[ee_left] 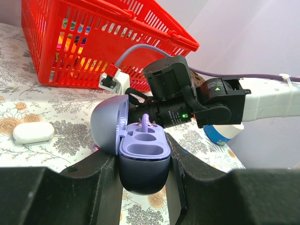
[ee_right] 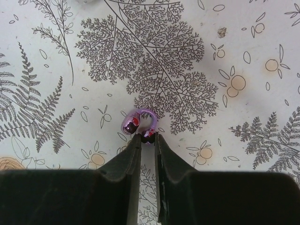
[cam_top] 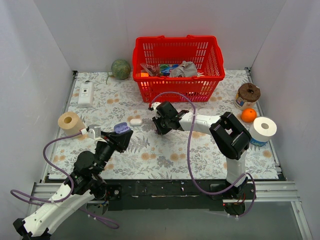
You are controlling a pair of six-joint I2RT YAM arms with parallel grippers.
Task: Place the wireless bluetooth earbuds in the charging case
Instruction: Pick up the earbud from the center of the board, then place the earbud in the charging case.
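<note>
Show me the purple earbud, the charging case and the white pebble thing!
earbud (ee_right: pixel 131 124), right wrist view, on its shiny round bulb.
charging case (ee_left: pixel 143 176), left wrist view, on its rounded front shell.
white pebble thing (ee_left: pixel 33 132), left wrist view, on its middle.

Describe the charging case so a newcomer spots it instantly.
Start at the red basket at the back, then come forward-left to the left gripper. The charging case is clamped in it: lavender, lid open, unlike the white oval lying loose nearby.

Lavender charging case (ee_left: pixel 140 157) open — purple earbud (ee_right: pixel 130 124) gripped.
</note>
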